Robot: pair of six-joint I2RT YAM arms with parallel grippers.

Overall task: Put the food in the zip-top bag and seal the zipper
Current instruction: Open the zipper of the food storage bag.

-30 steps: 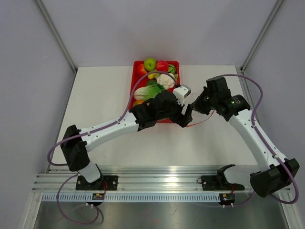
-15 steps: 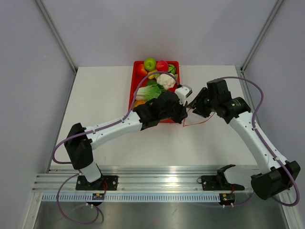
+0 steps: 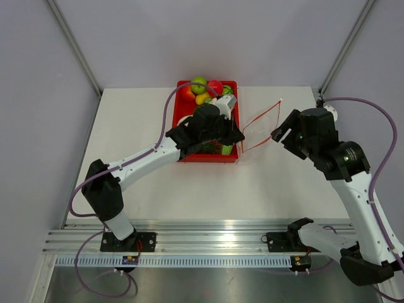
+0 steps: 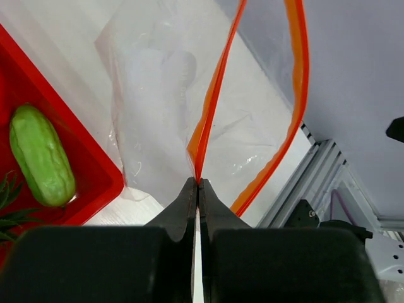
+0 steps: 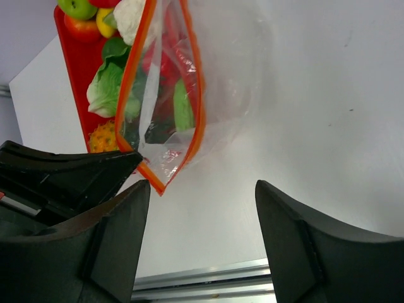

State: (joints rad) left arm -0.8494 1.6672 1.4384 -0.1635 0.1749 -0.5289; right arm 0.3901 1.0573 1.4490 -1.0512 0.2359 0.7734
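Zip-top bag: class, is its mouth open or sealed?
Open. The two strips of the zipper gape apart, meeting where the left gripper pinches them and at the far corner.

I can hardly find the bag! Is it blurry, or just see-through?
Just see-through, not blurry. Top view: the zip-top bag is a faint sheen outlined by its orange zipper. Left wrist view: crisp crinkles with soft white glare. Right wrist view: green and red food shows through the plastic.

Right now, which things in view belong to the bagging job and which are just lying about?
Job: bag, zipper, cucumber, lettuce, tomato, left gripper pinching the zipper, right gripper open beside the bag.
Lying about: cauliflower, green apple, tray.
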